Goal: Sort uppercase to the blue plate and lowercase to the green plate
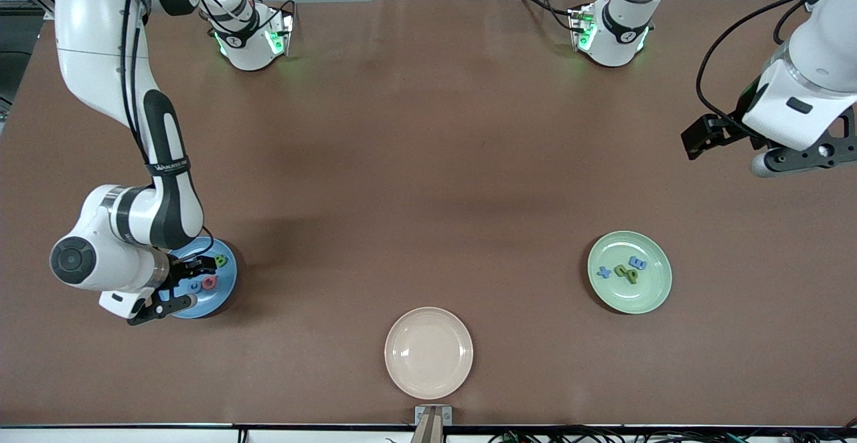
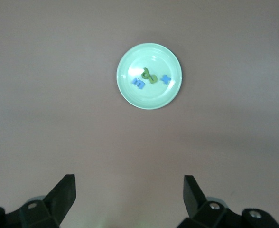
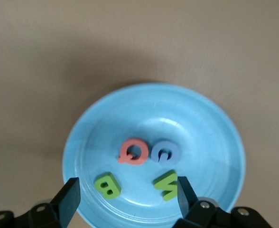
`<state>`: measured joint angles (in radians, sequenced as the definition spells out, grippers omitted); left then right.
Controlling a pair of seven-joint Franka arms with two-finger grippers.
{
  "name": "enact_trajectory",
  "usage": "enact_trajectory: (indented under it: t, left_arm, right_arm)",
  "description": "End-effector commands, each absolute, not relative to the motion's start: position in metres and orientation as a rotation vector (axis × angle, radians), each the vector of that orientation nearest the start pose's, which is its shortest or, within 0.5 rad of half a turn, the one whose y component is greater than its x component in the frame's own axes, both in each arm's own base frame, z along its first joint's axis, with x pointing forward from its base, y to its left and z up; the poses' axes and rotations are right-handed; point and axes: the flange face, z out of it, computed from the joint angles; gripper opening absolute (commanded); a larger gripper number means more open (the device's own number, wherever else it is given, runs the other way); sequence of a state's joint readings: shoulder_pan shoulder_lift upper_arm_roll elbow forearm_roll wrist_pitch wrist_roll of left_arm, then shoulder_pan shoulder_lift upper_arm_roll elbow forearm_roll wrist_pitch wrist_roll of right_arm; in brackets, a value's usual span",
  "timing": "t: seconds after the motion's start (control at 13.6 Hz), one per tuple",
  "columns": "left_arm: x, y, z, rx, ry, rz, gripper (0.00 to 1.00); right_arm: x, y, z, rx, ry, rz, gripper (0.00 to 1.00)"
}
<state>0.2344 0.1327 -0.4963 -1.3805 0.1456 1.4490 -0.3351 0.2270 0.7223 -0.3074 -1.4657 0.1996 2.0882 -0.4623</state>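
Blue plastic, round and raised at the rim: the blue plate (image 3: 153, 152) sits near the table's front edge at the right arm's end, and it carries all four foam capitals, the green B (image 3: 107, 185), the pink-red Q (image 3: 133, 151), the blue G (image 3: 164, 152) and the green N (image 3: 166, 184). The right gripper (image 3: 127, 197) hovers low over that plate with its fingers spread and nothing between them, the N lying just beside one fingertip. That is the danger spot: if the arm lifts off at a slant, a finger could clip the N or the B and flick a light foam piece over the rim, or nudge the plate itself. At the left arm's end, the pale mint-green plate (image 1: 629, 272) holds the blue x (image 1: 604, 272), the green n and p (image 1: 627, 272) touching each other, and the blue E-shaped piece (image 1: 638, 263). The left gripper (image 2: 129, 194) waits high over bare table near that end's edge, fingers wide and empty. The beige plate (image 1: 428, 352) by the front edge holds nothing. Sorting looks complete to me; only a careless retreat could undo it.
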Motion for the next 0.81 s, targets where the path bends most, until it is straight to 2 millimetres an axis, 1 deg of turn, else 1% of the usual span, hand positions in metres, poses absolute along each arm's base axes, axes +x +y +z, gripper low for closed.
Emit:
enact_trajectory:
  t: [0.0, 0.07, 0.15, 0.22, 0.37, 0.44, 0.52, 0.59, 0.74]
  left_arm:
    - [0.543, -0.089, 0.647, -3.065, -0.091, 0.048, 1.0]
    - [0.538, -0.084, 0.648, -3.086, -0.095, 0.058, 1.0]
    - [0.535, -0.077, 0.651, -3.11, -0.096, 0.058, 1.0]
    - [0.532, -0.071, 0.653, -3.114, -0.082, 0.057, 1.0]
    - [0.527, -0.062, 0.655, -3.115, -0.077, 0.053, 1.0]
    - [0.526, -0.061, 0.654, -3.116, -0.079, 0.058, 1.0]
    - [0.525, -0.059, 0.654, -3.116, -0.074, 0.054, 1.0]
    - [0.526, -0.055, 0.656, -3.116, -0.083, 0.047, 1.0]
    - [0.525, -0.046, 0.659, -3.116, -0.108, 0.04, 1.0]
  right_arm:
    - [0.706, -0.004, 0.329, -3.059, -0.533, 0.051, 1.0]
    - [0.703, 0.003, 0.358, -3.052, -0.55, 0.01, 1.0]
    - [0.702, 0.007, 0.38, -3.05, -0.546, -0.035, 1.0]
    - [0.698, 0.005, 0.399, -3.049, -0.531, -0.061, 1.0]
    - [0.686, 0.003, 0.434, -3.035, -0.517, -0.039, 1.0]
    - [0.681, 0.0, 0.452, -3.038, -0.463, -0.047, 1.0]
    - [0.674, -0.005, 0.472, -3.042, -0.367, -0.056, 1.0]
    - [0.663, -0.012, 0.501, -3.043, -0.23, -0.089, 1.0]
    - [0.647, -0.022, 0.53, -3.067, -0.124, -0.082, 1.0]
